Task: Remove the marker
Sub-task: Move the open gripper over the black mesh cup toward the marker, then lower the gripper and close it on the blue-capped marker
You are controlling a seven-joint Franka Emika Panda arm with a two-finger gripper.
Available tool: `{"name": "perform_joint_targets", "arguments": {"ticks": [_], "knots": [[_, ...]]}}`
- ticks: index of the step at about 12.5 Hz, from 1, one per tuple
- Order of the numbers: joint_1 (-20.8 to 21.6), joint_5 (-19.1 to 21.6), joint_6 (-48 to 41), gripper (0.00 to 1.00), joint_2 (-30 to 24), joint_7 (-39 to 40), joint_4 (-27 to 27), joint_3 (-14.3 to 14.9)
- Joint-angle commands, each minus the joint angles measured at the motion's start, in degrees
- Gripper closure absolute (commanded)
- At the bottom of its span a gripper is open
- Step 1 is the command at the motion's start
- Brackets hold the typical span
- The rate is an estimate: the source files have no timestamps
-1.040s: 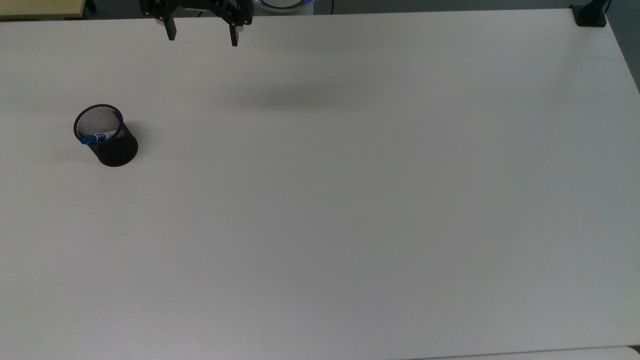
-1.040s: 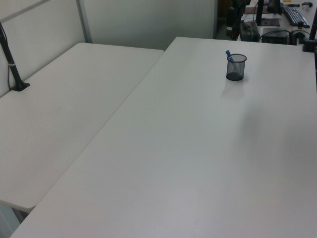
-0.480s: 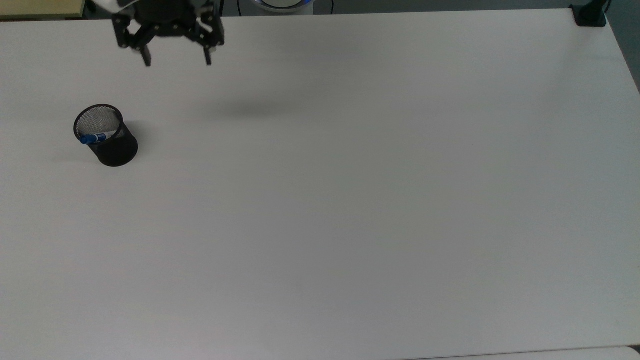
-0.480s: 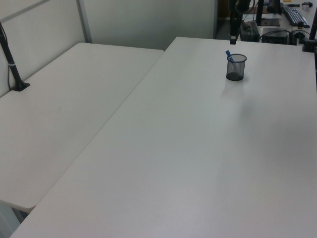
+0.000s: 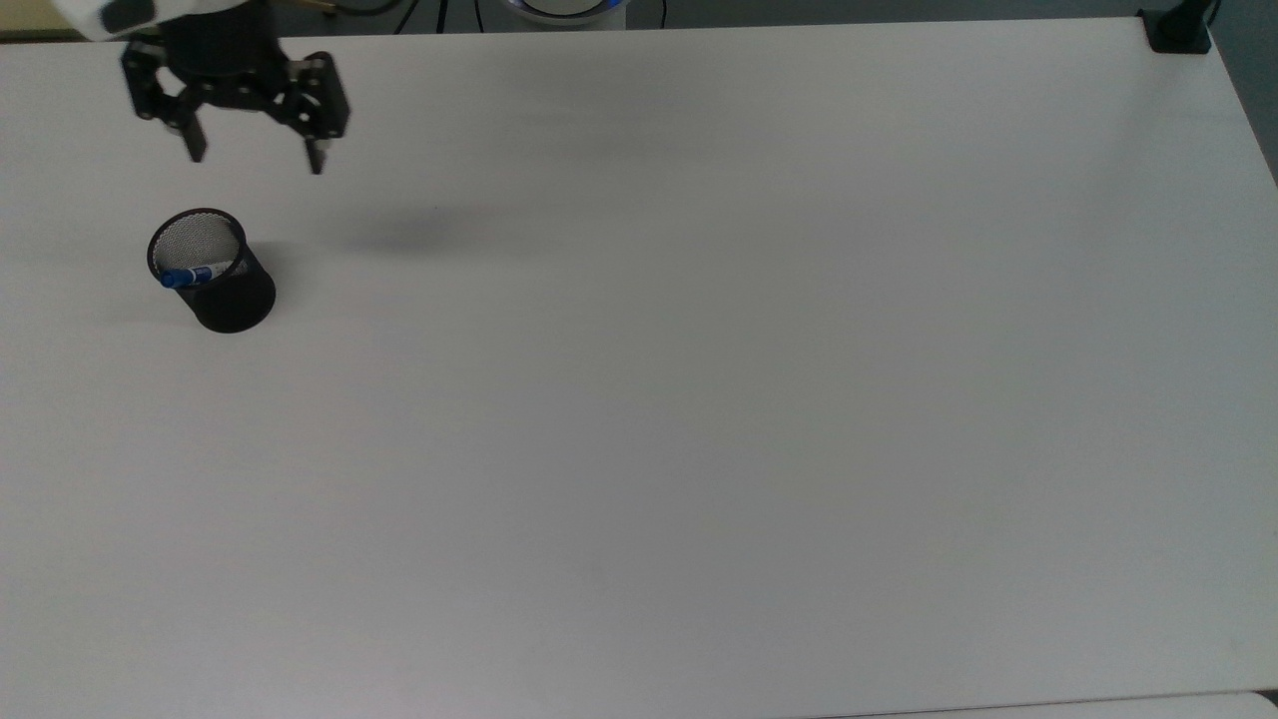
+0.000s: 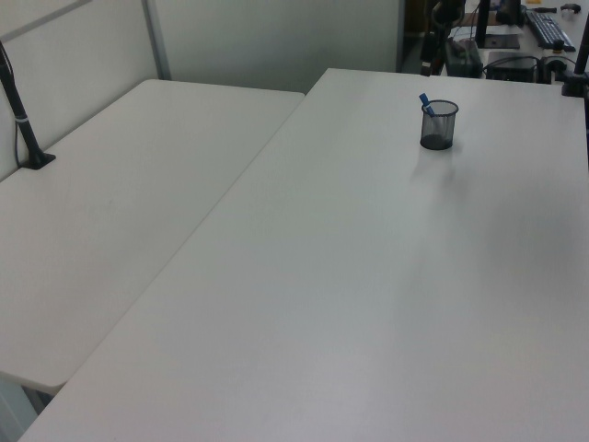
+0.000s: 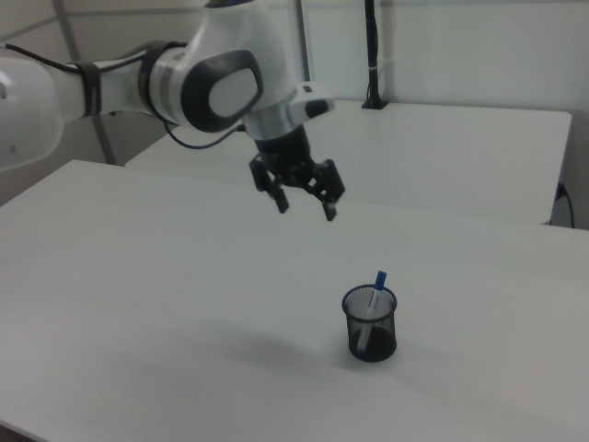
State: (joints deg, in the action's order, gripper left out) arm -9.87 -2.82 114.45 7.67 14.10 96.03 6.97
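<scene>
Top view first: we see the pincer (image 5: 255,160) near the upper left corner, its two black fingers spread wide with nothing between them, hanging above the white bench (image 5: 699,399). Just below it in the top view stands a black mesh cup (image 5: 215,275), and the marker (image 5: 192,275) leans inside it, blue cap resting against the rim on the top view's left side. The pincer and the cup are apart, not touching. A soft shadow lies on the bench to the right of the cup in the top view. In the left view we find the cup (image 6: 439,125) far back on the bench (image 6: 350,276), toward the left view's right, with the marker's blue end (image 6: 425,102) poking above the rim. In the right view the white arm (image 7: 175,78) reaches in from the right view's left; the pincer (image 7: 306,207) hovers wide open, above and to the left of the cup (image 7: 370,324), where the marker (image 7: 375,287) stands nearly upright, blue tip up.
</scene>
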Motion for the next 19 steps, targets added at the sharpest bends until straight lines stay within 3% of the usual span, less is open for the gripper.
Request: {"name": "perform_joint_targets", "arguments": {"ticks": [1,4,13,16,19], "knots": [[-0.06,-1.31,12.08,0.0,1.11,-1.44,5.38,2.78],[-0.15,-2.45,19.83,0.0,3.04,-0.92,8.12,5.33],[-1.38,-2.28,28.28,0.2,9.11,-1.61,8.91,6.13],[-1.38,-2.02,29.16,0.48,9.73,-1.62,8.91,6.13],[-1.29,-1.4,29.16,0.93,9.82,-1.7,8.91,6.13]]}}
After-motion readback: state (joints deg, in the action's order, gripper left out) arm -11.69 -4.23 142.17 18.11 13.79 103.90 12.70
